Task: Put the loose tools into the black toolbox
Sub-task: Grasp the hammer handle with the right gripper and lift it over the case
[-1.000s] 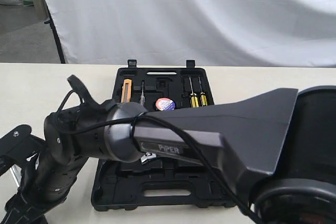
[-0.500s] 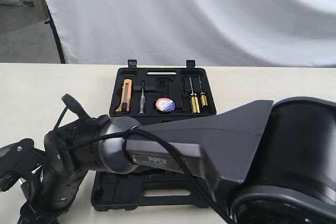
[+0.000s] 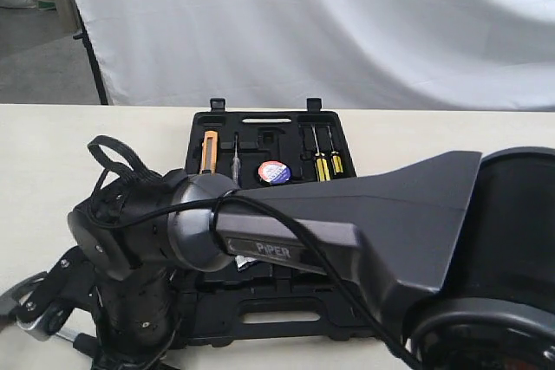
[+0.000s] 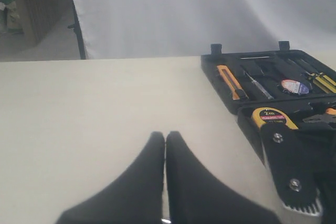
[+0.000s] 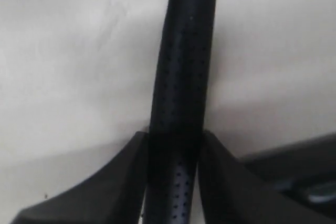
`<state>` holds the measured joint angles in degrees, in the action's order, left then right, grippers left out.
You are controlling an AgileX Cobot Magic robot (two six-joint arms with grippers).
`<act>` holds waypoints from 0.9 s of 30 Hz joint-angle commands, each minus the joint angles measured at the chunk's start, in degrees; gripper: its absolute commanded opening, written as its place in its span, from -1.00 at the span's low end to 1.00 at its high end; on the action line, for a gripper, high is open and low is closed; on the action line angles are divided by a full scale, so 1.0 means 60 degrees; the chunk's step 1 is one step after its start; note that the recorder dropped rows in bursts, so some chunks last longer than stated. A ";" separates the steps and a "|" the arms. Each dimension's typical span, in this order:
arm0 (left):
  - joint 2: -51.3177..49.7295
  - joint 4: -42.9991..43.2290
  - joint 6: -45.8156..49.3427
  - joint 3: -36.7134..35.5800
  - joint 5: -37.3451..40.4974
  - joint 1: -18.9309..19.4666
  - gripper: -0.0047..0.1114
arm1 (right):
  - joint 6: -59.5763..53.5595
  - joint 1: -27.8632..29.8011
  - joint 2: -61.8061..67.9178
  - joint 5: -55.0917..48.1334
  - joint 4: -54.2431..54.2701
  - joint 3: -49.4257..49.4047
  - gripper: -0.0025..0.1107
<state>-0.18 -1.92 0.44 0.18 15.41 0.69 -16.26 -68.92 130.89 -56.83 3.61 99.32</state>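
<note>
In the right wrist view my right gripper (image 5: 174, 135) is shut on the hammer (image 5: 181, 77), its fingers pressing both sides of the black dimpled handle just above the pale table. A silver head (image 3: 24, 320) shows at the lower left of the exterior view, beside the right arm (image 3: 147, 240), which hides the gripper itself. The black toolbox (image 3: 269, 120) lies open behind, with the round tape roll (image 3: 274, 172) in its far half. My left gripper (image 4: 165, 136) is shut and empty over bare table, left of the toolbox (image 4: 226, 62).
The far half holds an orange utility knife (image 3: 209, 151), a thin probe (image 3: 234, 160) and two yellow-handled screwdrivers (image 3: 323, 165). A yellow tape measure (image 4: 270, 116) sits in the near half. The right arm's big black link (image 3: 390, 214) covers most of that half. A white backdrop (image 3: 347, 23) hangs behind the table.
The right arm's wrist dipped toward the table at the front left and now points down. A silver tool head has come into view at the lower left.
</note>
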 commanded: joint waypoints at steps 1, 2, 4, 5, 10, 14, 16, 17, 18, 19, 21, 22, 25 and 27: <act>0.0030 0.0021 -0.0074 -0.0030 0.0000 -0.0055 -0.91 | -0.0040 0.0050 -0.0189 -0.1581 -0.0081 -0.0107 -0.96; 0.0030 0.0021 -0.0074 -0.0030 0.0000 -0.0055 -0.91 | -0.0040 0.0050 -0.0189 -0.1769 -0.0081 -0.0107 -0.96; 0.0030 0.0021 -0.0074 -0.0030 0.0000 -0.0055 -0.91 | -0.0040 0.0050 -0.0205 -0.1958 0.0031 -0.0107 -0.96; 0.0030 0.0021 -0.0074 -0.0030 0.0000 -0.0055 -0.91 | -0.0040 0.0050 -0.0205 -0.2033 0.0104 -0.0107 -0.96; 0.0030 0.0021 -0.0074 -0.0030 0.0000 -0.0055 -0.91 | 0.0671 -0.0015 -0.0188 -0.1990 -0.0100 -0.0107 -0.85; 0.0030 0.0021 -0.0074 -0.0030 0.0000 -0.0055 -0.91 | 0.1767 -0.0283 -0.0188 -0.2049 -0.1378 -0.0125 -0.39; 0.0030 0.0021 -0.0074 -0.0030 0.0000 -0.0055 -0.91 | 0.1840 -0.0434 -0.0188 -0.2083 -0.1674 -0.0125 -0.08; 0.0030 0.0021 -0.0074 -0.0030 0.0000 -0.0055 -0.91 | 0.1743 -0.0482 -0.0188 -0.2083 -0.1674 -0.0125 0.04; 0.0030 0.0021 -0.0074 -0.0030 0.0000 -0.0055 -0.91 | 0.1701 -0.0549 -0.0188 -0.2107 -0.1599 -0.0125 0.13; 0.0030 0.0021 -0.0074 -0.0030 0.0000 -0.0055 -0.91 | 0.1583 -0.0547 -0.0212 -0.2107 -0.1517 -0.0125 0.19; 0.0030 0.0021 -0.0074 -0.0030 0.0000 -0.0055 -0.91 | 0.1194 -0.0627 -0.0326 -0.2188 -0.1271 -0.0125 0.21; 0.0030 0.0021 -0.0074 -0.0030 0.0000 -0.0055 -0.91 | 0.1090 -0.0627 -0.0402 -0.2188 -0.1254 -0.0125 0.21; 0.0030 0.0021 -0.0074 -0.0030 0.0000 -0.0055 -0.91 | 0.0956 -0.0627 -0.0792 -0.1524 -0.1254 -0.0125 0.17; 0.0030 0.0021 -0.0074 -0.0030 0.0000 -0.0055 -0.91 | 0.0956 -0.0589 -0.1067 -0.0648 -0.1254 -0.0125 0.17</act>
<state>-0.18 -1.92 0.44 0.18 15.41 0.69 -9.67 -72.69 127.07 -65.73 -3.83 98.59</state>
